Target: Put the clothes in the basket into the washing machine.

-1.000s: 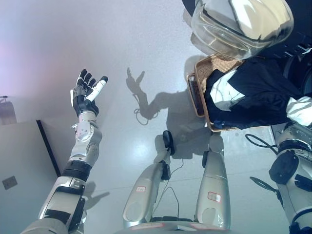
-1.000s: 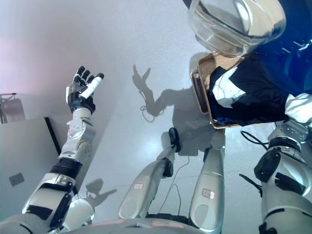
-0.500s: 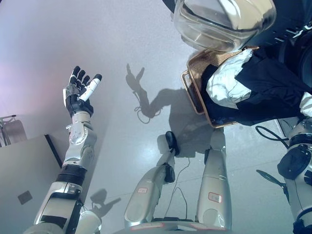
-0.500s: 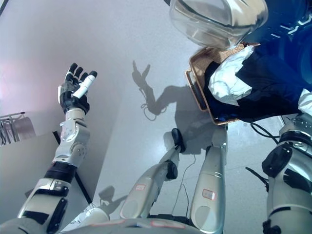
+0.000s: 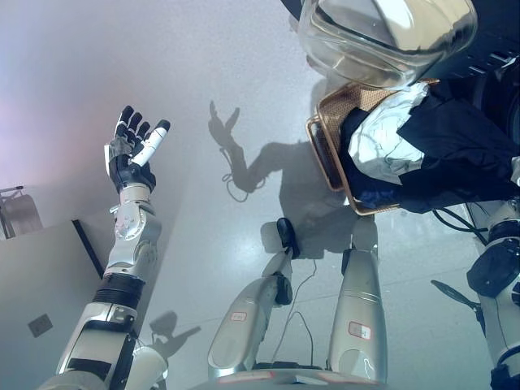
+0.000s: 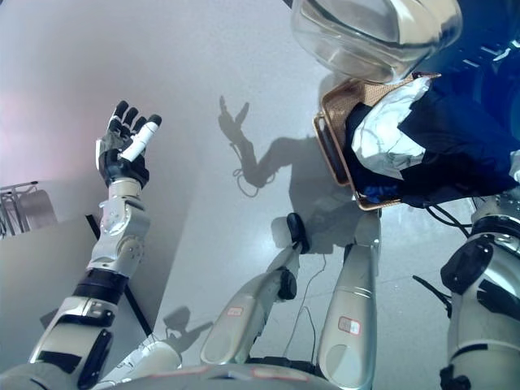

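While the left robot hand (image 5: pixel 134 150) is held up high with its fingers spread and nothing in it, probably to keep out of the way, the right robot hand cannot be seen. One brown basket (image 5: pixel 323 146) sits on the floor (image 5: pixel 211 73) under the washing machine's round glass door (image 5: pixel 382 36). Inside lie two clothes: one white cloth (image 5: pixel 386 138) and one dark cloth (image 5: pixel 455 154).
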Controlling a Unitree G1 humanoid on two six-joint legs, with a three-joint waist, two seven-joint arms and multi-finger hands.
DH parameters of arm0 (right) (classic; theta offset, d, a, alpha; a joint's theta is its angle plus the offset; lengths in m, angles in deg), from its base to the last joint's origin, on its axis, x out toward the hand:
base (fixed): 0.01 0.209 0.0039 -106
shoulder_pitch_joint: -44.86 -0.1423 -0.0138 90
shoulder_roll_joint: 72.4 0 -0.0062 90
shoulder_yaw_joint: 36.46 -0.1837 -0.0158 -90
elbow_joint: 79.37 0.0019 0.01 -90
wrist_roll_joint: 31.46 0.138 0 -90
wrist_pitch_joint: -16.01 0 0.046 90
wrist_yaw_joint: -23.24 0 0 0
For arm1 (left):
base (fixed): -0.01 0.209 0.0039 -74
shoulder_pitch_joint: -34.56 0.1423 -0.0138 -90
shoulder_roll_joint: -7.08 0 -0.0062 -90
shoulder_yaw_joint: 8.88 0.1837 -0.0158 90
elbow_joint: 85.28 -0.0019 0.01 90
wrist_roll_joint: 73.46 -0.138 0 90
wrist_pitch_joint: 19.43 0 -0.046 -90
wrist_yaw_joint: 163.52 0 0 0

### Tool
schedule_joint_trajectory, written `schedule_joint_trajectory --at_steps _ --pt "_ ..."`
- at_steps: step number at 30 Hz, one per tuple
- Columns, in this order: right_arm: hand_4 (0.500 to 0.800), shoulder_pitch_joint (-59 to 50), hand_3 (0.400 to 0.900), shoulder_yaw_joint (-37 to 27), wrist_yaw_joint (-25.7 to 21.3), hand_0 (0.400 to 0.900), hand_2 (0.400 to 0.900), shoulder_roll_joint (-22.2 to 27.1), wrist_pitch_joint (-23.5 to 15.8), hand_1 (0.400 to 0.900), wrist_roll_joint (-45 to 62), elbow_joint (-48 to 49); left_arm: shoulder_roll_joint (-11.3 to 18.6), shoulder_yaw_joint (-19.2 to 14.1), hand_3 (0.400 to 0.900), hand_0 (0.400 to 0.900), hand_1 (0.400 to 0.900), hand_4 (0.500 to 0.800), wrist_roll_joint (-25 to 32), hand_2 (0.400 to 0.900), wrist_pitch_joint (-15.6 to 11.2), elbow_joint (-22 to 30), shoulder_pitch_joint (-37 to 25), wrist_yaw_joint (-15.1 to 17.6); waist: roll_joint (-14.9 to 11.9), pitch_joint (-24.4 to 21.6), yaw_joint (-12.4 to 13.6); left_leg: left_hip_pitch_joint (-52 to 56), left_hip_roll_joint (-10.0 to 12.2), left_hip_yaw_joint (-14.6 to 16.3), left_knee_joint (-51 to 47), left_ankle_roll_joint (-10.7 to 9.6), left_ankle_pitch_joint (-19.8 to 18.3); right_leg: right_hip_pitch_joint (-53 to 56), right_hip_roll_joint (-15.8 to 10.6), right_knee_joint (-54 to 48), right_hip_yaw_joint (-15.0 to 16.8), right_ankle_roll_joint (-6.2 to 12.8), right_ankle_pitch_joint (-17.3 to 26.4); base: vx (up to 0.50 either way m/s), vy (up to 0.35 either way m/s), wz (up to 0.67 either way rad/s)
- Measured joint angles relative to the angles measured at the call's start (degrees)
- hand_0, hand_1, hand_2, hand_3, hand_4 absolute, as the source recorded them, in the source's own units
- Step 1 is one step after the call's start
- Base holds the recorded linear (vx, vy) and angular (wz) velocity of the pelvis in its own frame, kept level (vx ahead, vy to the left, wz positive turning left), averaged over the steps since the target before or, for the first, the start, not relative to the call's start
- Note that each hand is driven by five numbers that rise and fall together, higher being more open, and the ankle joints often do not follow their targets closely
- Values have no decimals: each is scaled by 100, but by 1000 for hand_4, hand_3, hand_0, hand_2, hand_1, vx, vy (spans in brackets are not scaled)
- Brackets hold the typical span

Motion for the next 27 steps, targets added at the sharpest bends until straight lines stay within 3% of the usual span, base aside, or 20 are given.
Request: schedule_joint_trajectory --at_steps 6,10,16,24,27 --pt "800 -85 900 110 -1 900 900 41 89 900 -28 -61 0 1 900 900 900 800 -1 900 0 -1 -4 -24 0 0 -11 40 5 7 4 -4 27 46 7 4 -69 0 0 0 0 0" --pt "800 -62 900 380 10 900 900 283 504 900 -260 -309 4 1 900 900 900 800 -2 900 0 0 -38 -78 -1 0 -32 62 8 -11 6 -4 27 83 11 4 -83 0 0 0 0 0" --pt "800 226 900 727 141 900 900 324 813 900 -817 -270 3 1 900 900 900 800 -2 900 0 0 -59 -113 -2 1 -60 69 34 -55 19 -5 26 125 32 4 -125 -1 0 10 -20 4" --pt "800 1053 900 2171 485 900 900 299 1105 900 -3271 -66 9 20 900 900 900 800 -8 900 -67 -138 -296 -133 -51 16 -184 128 75 -241 217 -33 0 393 14 5 -277 -1 -2 -11 -16 4" --pt "800 1239 900 2955 498 900 900 -167 1185 900 -4119 263 19 17 900 900 900 800 -13 900 -126 -260 -331 -146 -281 -44 -216 98 162 -235 378 -107 -63 417 105 13 -274 -3 -2 -24 -2 1"
